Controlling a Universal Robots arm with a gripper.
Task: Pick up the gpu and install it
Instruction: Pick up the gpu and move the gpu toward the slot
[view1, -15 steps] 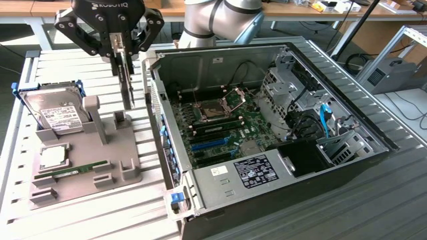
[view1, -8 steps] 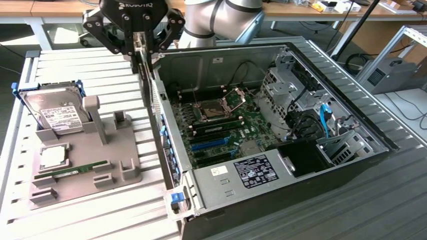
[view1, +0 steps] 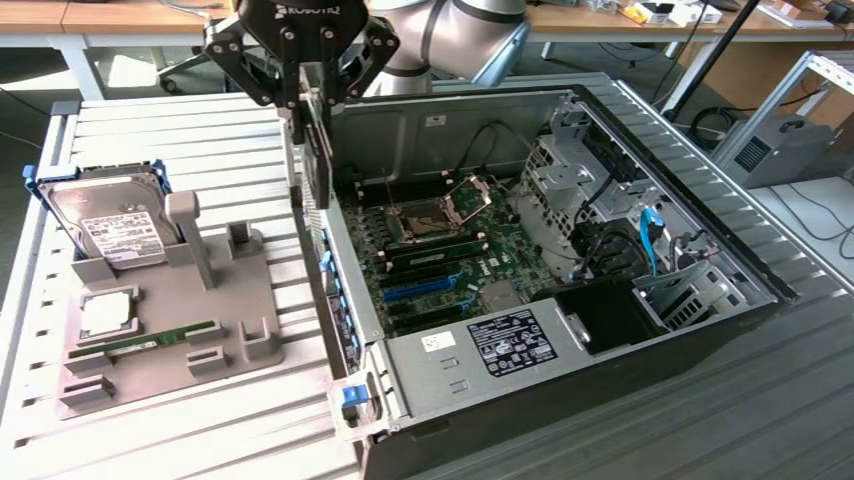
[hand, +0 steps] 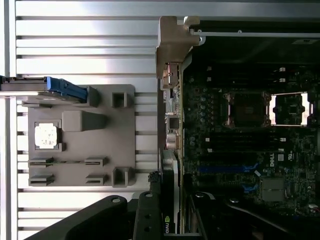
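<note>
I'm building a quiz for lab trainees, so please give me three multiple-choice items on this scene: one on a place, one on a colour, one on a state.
1. Where is the gpu?
A) lying on the grey fixture
B) held upright at the edge of the open case
C) seated in a motherboard slot

2. What colour is the frame around the hard drive?
A) red
B) blue
C) yellow

3. What state is the gripper in?
A) open and empty
B) shut on the hard drive
C) shut on the gpu

Answers:
1 B: the card hangs from the gripper beside the case wall.
2 B: blue plastic shows along the drive's edges.
3 C: its fingers clamp the card's upper end.
</note>
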